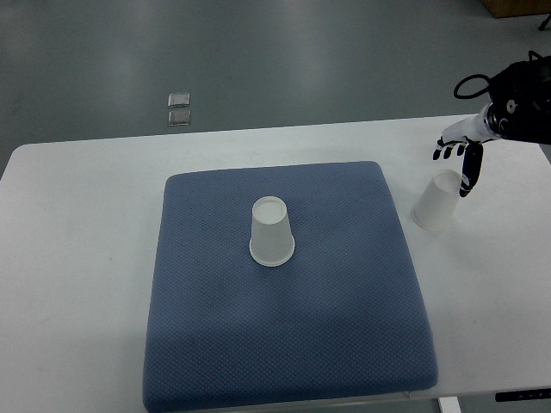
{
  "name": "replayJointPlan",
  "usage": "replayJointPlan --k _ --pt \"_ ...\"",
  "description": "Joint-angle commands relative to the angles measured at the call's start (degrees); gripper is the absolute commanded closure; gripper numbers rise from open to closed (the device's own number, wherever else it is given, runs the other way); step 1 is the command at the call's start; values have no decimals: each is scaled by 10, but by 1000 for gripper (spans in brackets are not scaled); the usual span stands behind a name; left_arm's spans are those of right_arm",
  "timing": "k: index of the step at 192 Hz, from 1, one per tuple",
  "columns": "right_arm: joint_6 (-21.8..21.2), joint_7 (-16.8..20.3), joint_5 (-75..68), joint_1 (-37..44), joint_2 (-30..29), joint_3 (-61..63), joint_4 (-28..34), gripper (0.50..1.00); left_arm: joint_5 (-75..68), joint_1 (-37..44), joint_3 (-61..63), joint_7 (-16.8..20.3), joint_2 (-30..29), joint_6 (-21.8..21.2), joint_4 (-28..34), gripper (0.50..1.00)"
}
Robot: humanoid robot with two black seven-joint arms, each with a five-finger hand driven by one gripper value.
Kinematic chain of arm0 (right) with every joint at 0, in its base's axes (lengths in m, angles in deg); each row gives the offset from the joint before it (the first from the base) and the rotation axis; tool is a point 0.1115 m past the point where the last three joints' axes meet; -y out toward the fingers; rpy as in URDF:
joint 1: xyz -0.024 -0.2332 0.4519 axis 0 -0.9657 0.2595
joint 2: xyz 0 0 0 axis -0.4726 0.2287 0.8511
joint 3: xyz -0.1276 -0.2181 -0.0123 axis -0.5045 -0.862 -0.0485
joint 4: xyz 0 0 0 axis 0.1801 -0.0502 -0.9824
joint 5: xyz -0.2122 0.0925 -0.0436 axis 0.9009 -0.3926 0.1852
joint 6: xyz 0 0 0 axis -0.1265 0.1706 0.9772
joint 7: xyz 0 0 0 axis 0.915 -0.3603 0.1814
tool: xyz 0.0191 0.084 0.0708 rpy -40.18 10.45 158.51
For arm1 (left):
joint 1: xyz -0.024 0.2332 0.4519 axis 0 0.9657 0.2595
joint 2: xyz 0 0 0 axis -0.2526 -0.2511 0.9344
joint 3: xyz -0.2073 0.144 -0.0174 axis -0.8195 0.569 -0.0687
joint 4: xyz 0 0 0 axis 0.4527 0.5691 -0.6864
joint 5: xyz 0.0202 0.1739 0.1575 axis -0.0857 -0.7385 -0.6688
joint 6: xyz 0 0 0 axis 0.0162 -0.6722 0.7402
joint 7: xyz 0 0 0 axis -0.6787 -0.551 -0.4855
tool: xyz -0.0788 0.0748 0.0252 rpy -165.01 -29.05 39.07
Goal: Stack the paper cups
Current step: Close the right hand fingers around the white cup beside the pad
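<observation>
The right hand (461,155) comes in from the right edge near the far right corner of the bench (77,224), its dark fingers (469,176) spread apart and pointing down, clamped on nothing. Just below and to the left of the fingertips stands a white paper cup (436,200) upside down on the bare bench top (its wide rim down, slightly tilted as seen from above); whether the longest finger touches the cup's upper edge cannot be told. This cup sits just beside the right edge of a blue mat (284,344) that covers the middle of the bench. A second paper cup (271,231), also upside down, stands near the centre of the mat, well apart from the hand and from the first cup.
</observation>
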Motion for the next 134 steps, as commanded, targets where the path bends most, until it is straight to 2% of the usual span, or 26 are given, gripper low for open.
replayJointPlan --k 1,134 --pt "0 1 0 -10 -1 10 -8 579 0 1 0 0 0 0 1 500" --pt "12 3 1 -66 -3 11 -48 581 0 3 0 0 0 -1 1 500"
